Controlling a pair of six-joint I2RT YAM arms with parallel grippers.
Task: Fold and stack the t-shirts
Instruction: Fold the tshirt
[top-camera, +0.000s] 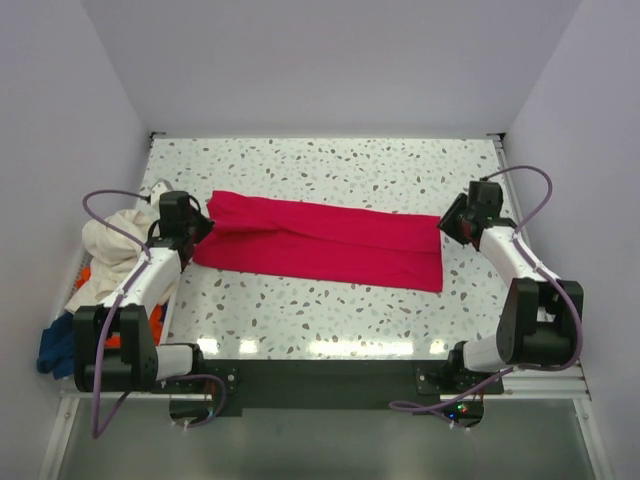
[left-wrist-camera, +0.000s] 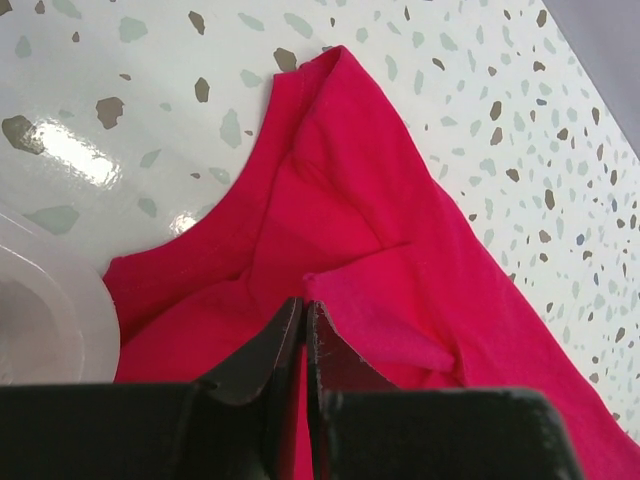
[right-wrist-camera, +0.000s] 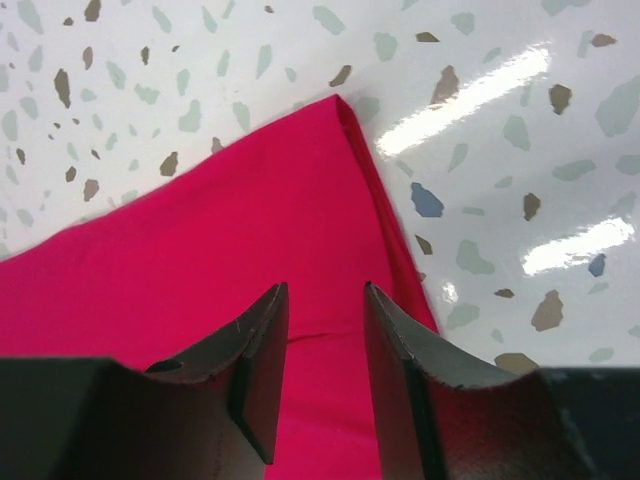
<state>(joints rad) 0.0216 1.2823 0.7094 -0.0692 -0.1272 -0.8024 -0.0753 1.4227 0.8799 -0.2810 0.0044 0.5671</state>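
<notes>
Red shirt (top-camera: 320, 245) lies folded; right gripper (right-wrist-camera: 325, 290) stands parted, left gripper (left-wrist-camera: 306, 303) almost closed, hold unclear. Risk: snagged cloth drags fold apart.

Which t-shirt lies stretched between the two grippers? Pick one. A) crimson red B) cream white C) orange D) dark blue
A: the crimson red t-shirt spans the table from the left gripper to the right gripper; the other shirts sit heaped at the left edge.

Glossy speckled terrazzo table (top-camera: 330, 160); plain pale walls (top-camera: 330, 60) enclose three sides.
</notes>
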